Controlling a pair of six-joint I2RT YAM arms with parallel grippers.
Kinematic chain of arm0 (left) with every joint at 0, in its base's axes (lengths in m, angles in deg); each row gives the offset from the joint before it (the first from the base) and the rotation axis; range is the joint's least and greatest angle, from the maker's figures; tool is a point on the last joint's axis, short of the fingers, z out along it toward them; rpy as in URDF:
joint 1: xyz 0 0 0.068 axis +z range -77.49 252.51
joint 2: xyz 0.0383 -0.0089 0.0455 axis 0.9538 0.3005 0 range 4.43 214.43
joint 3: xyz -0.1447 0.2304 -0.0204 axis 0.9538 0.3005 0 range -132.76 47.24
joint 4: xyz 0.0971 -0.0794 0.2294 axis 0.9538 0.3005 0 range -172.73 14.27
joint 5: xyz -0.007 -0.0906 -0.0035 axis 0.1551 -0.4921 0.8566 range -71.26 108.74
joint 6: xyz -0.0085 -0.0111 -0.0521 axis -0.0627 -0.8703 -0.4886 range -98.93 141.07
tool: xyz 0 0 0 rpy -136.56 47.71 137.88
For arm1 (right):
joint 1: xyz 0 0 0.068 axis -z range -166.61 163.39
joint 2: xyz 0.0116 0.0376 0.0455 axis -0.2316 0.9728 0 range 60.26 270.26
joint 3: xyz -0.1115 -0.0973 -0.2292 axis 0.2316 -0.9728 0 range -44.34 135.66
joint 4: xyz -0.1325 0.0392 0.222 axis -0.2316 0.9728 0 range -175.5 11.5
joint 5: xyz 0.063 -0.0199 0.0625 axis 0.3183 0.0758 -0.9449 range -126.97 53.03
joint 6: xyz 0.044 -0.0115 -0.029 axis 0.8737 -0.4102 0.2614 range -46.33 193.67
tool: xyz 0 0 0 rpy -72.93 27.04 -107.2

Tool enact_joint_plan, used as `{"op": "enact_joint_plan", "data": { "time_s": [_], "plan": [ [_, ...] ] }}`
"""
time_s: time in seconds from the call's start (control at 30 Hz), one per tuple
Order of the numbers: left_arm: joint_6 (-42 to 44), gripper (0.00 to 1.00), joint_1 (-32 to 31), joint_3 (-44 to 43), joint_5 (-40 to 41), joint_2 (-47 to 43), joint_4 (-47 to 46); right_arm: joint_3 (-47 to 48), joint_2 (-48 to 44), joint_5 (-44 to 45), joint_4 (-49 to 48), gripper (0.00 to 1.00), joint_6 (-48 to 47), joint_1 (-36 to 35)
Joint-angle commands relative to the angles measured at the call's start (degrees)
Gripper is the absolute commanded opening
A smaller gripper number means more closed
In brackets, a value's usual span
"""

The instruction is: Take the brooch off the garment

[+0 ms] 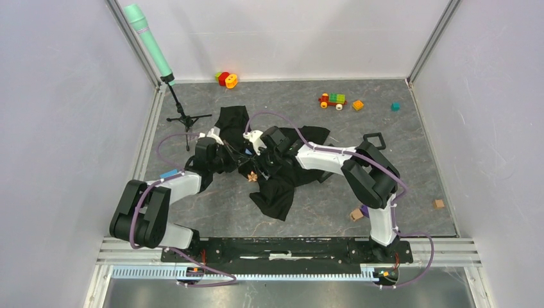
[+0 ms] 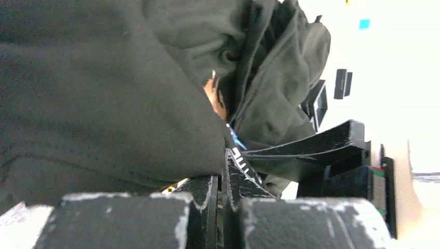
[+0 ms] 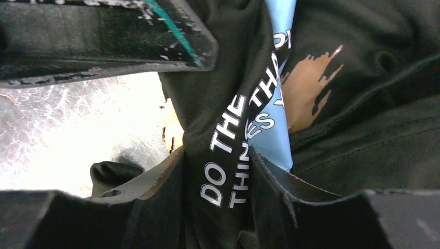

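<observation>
The garment (image 1: 276,183) is a black T-shirt crumpled mid-table. The shirt's print shows as a tiny orange patch on the fabric just in front of both grippers. My left gripper (image 1: 237,159) is shut, with shirt fabric at its tips (image 2: 224,155). The shirt's print shows orange in a fold beyond it. My right gripper (image 1: 263,158) is closing on a bunched fold of the garment (image 3: 228,150) printed with white text and light blue. A pale cream-orange bit (image 3: 174,132) left of that fold looks like more of the print. The left gripper's finger (image 3: 104,36) crosses above.
A teal microphone (image 1: 151,45) on a black stand (image 1: 186,119) is at the back left. A red-and-orange ring toy (image 1: 226,79), a toy train (image 1: 332,100), an orange block (image 1: 357,105) and a teal cube (image 1: 395,106) lie at the back. Brown blocks (image 1: 356,215) (image 1: 438,204) lie right.
</observation>
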Motion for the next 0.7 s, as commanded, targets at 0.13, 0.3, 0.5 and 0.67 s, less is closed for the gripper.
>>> {"op": "enact_joint_plan", "data": {
  "time_s": [0.13, 0.3, 0.5, 0.67],
  "plan": [
    [3.01, 0.02, -3.68, -9.19, -6.61, 6.1, -1.7, -6.53, -2.11, -17.97, -15.97, 0.5, 5.94, 3.19],
    [2.22, 0.02, -7.68, -15.2, -8.8, 11.36, -1.51, -9.63, -2.87, -17.6, -18.28, 0.4, 8.82, 4.35],
    [4.15, 0.18, -8.38, -19.46, -11.04, 14.76, 0.72, -25.4, -10.24, -21.01, -38.65, 0.21, 21.61, 7.75],
    [5.73, 0.59, -7.47, -19.19, -11.78, 10.71, 2.7, -32.72, -13.02, -23.66, -52.15, 0.08, 30.18, 8.77]
  ]
}}
